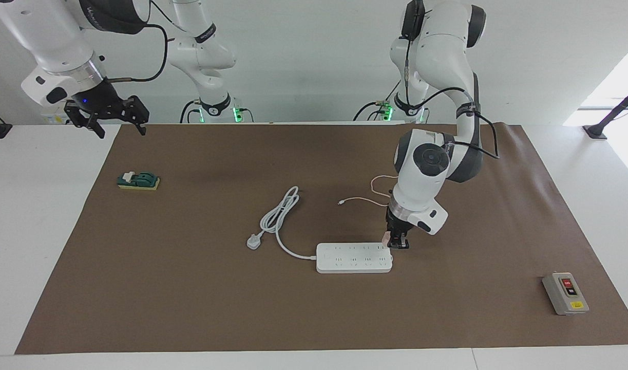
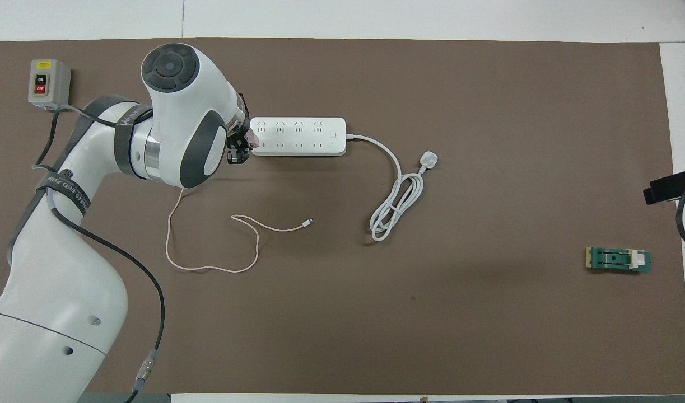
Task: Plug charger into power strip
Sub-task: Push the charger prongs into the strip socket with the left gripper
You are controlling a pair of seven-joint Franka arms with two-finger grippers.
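— Charger [image 1: 385,237] in whose grip?

— Left gripper [image 1: 397,243] was clamped on the pink cube, holding it right at the power strip [image 1: 354,257], at the end nearest the left arm's end of the table. From overhead the cube [image 2: 251,136] showed beside that end's sockets; whether its pins had entered could not be told.

— And its cable?

— Pink cable [image 2: 209,246] trailed from the gripper across the brown mat [image 2: 376,313] in loose loops, nearer the robots than the strip, its white connector [image 2: 307,223] lying free.

— Strip itself?

— Flat on the mat, mid-table, its thick white cord [image 1: 279,216] coiled beside it and ending in a white plug [image 1: 253,241].

— Right arm?

— Waiting, right gripper [image 1: 117,122] raised over the mat's corner, fingers spread and empty.

— Anything else?

— Green block [image 1: 138,181] toward the right arm's end; grey switch box [image 1: 565,293] toward the left arm's.
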